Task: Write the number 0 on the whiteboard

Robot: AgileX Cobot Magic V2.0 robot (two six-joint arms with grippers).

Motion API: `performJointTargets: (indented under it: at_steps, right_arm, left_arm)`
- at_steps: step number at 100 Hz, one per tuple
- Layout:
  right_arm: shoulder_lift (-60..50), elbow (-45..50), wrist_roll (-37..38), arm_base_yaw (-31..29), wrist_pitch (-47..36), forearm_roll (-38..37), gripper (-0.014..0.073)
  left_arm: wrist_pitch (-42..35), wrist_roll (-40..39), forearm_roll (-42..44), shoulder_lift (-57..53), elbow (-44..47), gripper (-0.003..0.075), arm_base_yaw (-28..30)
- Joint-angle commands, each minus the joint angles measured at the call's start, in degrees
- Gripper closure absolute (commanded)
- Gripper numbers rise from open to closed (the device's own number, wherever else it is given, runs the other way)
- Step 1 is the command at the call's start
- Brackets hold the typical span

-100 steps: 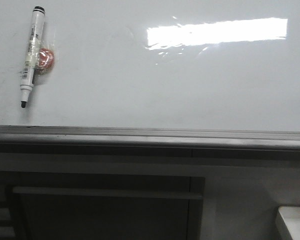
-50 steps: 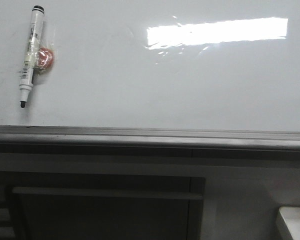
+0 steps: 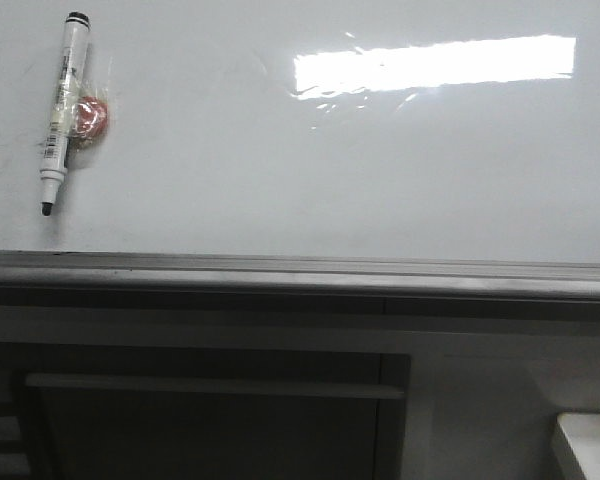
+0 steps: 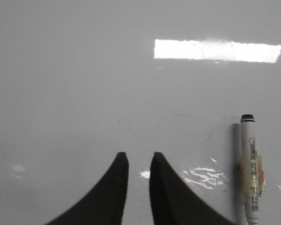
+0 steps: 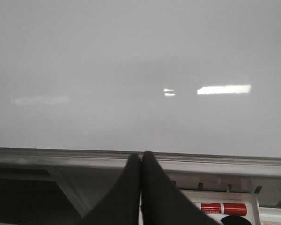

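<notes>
1. Left gripper [image 4: 137,164]: in the left wrist view its two dark fingers stand a little apart with a narrow gap between them, and nothing is held in that gap. It hangs over bare whiteboard [image 4: 84,84], with the marker [image 4: 249,168] lying off to one side of it, near but not touching.
2. Right gripper [image 5: 140,161]: its fingers are pressed together and hold nothing. It sits over the whiteboard's grey near-edge rail [image 5: 61,157], and a red-labelled marker [image 5: 222,208] lies in a tray beyond the rail.
3. The number 0 is not on the board; no black loop shows in any view, so the writing is not yet begun.
4. In the front view the marker [image 3: 60,110] lies flat on the left part of the whiteboard in view. Its long axis runs from far edge to near edge, slightly tilted, with the black end cap toward the far edge and the dark tip toward the near rail.
5. A reddish round thing [image 3: 88,115] touches the marker's middle; it may be taped on, but the view is too soft to be sure.
6. Risks, as a judgement: the left fingers' gap looks too narrow for the barrel, so closing in without opening wider could push the marker away. The lump could make the grasp sit crooked. A flat-lying marker may slide on the glossy surface, and the exposed tip could leave a stray mark.
</notes>
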Motion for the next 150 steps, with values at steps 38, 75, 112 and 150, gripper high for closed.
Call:
performJointTargets:
  at_steps: [38, 75, 112, 150]
  right_arm:
    - [1.1, -1.8, -0.6, 0.0, -3.1, 1.6, 0.0654]
    - [1.1, -1.8, -0.6, 0.0, -3.5, 2.2, 0.0654]
    - [1.1, -1.8, -0.6, 0.0, -3.5, 2.2, 0.0654]
    - [1.1, -1.8, -0.6, 0.0, -3.3, 2.2, 0.0654]
  left_arm:
    - [-15.8, -0.6, -0.6, 4.1, -1.2, 0.0227, -3.3]
    - [-30.7, -0.6, -0.5, 22.2, -1.3, 0.0227, -13.2]
    - [-41.2, -0.6, -0.5, 42.5, -1.3, 0.0228, -24.6]
    - [-46.7, -0.6, -6.3, 53.0, -1.3, 0.0228, -27.6]
